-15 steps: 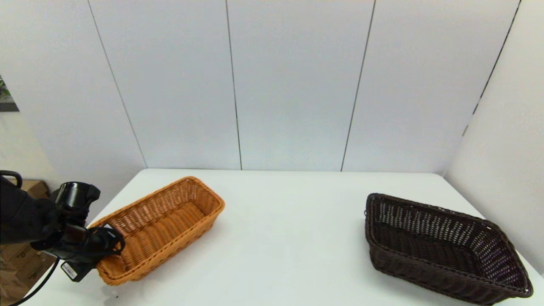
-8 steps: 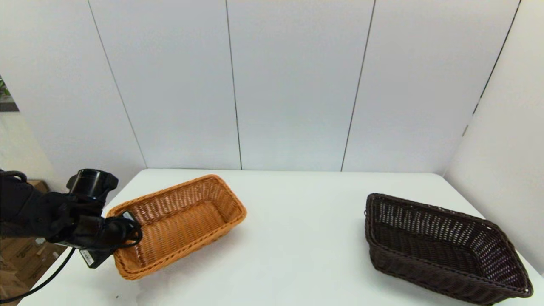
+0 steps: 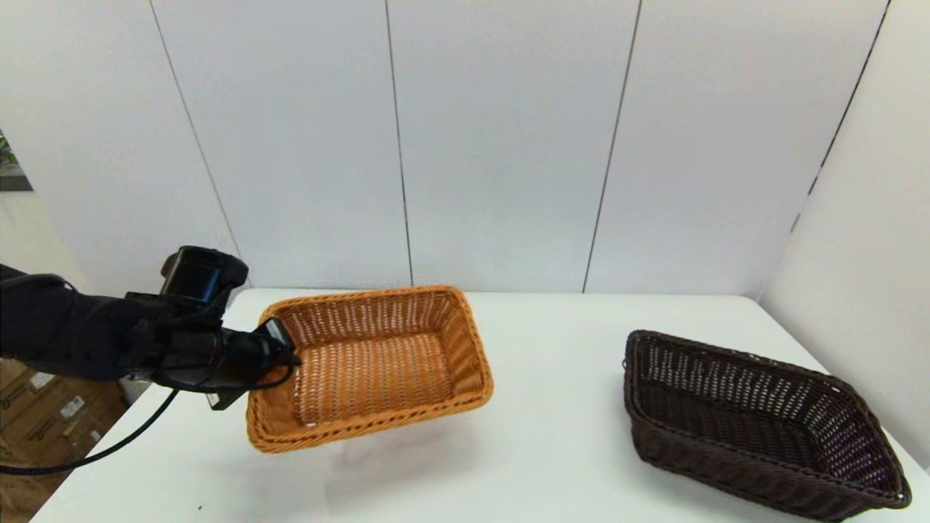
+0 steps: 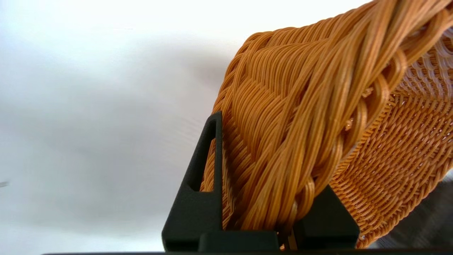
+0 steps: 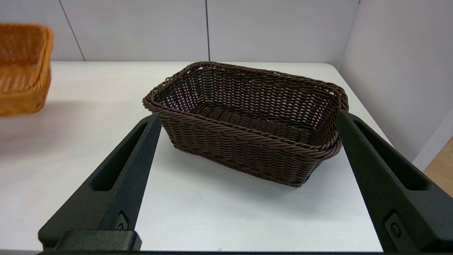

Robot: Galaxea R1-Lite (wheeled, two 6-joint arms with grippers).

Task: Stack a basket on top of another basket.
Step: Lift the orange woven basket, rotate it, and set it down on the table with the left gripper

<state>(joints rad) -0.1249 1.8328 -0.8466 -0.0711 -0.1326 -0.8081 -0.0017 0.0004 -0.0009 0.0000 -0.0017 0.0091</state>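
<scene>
The orange-tan wicker basket (image 3: 370, 370) hangs tilted above the left part of the white table (image 3: 552, 341). My left gripper (image 3: 280, 350) is shut on its left short rim. In the left wrist view the braided rim of the orange-tan basket (image 4: 318, 88) is pinched between the fingers of the left gripper (image 4: 269, 159). The dark brown basket (image 3: 755, 421) rests on the table at the right. My right gripper (image 5: 248, 117) stands open just before the dark brown basket (image 5: 247, 141), touching nothing, and is out of the head view. The orange-tan basket (image 5: 21, 67) shows far off.
White wall panels (image 3: 508, 145) close off the back of the table, and a side wall (image 3: 857, 276) runs along its right edge near the dark basket. Cardboard boxes (image 3: 43, 414) sit on the floor beyond the table's left edge.
My left gripper has lifted the orange-tan basket off the table and carried it up and to the right, turning it. The dark brown basket has not moved.
</scene>
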